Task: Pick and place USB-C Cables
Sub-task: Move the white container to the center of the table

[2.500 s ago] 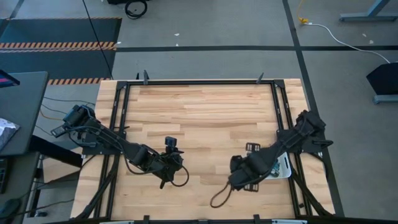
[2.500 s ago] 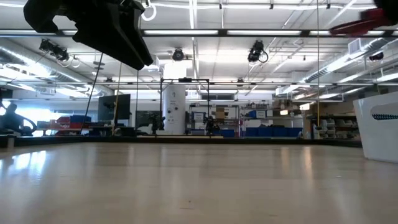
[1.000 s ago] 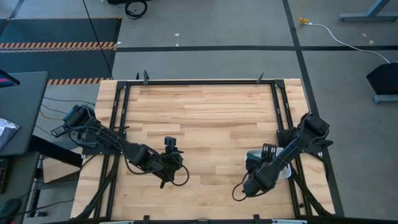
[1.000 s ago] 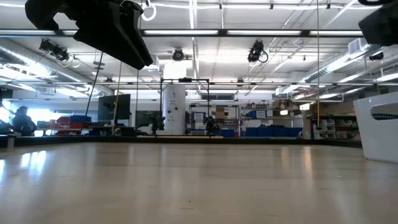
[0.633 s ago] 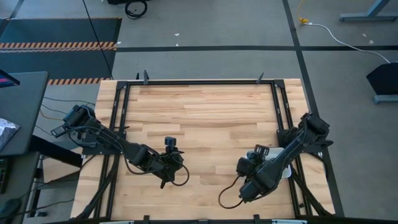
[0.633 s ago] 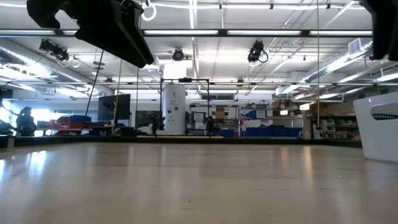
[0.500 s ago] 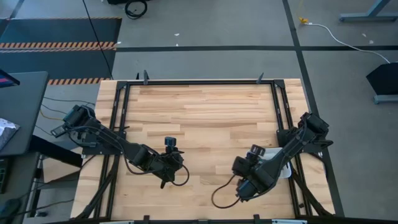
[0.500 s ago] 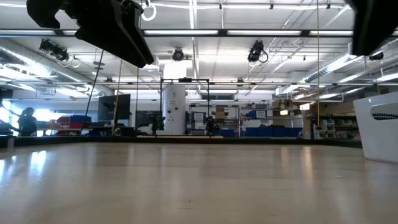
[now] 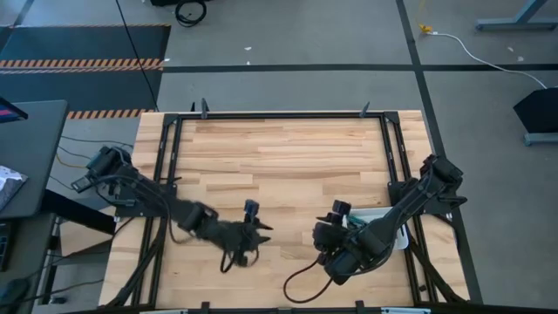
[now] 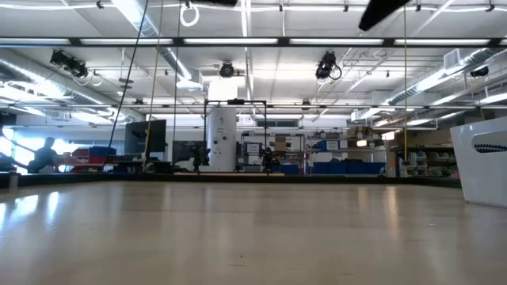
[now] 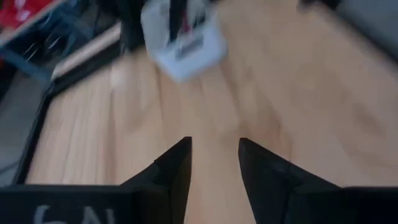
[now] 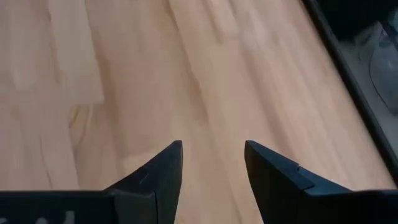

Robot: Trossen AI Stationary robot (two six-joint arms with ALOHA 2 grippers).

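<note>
No USB-C cables show on the bare wooden table (image 9: pixel 279 166); something teal shows in a white bin, partly under the right arm. My left gripper (image 9: pixel 260 229) hovers over the near middle of the table, open, with nothing between its fingers (image 11: pixel 214 149). It points toward the white bin (image 11: pixel 186 43), which is blurred in its own view, so I cannot tell what is inside. My right gripper (image 9: pixel 324 242) hangs over the near right part of the table, just left of that bin (image 9: pixel 388 225). It is open too, with only bare wood between its fingers (image 12: pixel 212 149).
A black metal frame (image 9: pixel 174 174) runs along the table's left, far and right sides. The white bin (image 10: pixel 485 158) stands at the right edge, partly under the right arm. A thin black arm wire (image 9: pixel 301 283) loops near the front edge. Bare wood lies between the grippers.
My right gripper has swung from near the bin toward the table's left, turning as it went, with its wire loop trailing behind. My left gripper has shifted a little toward the table's right and turned toward the bin; its arm has left the low view's upper left.
</note>
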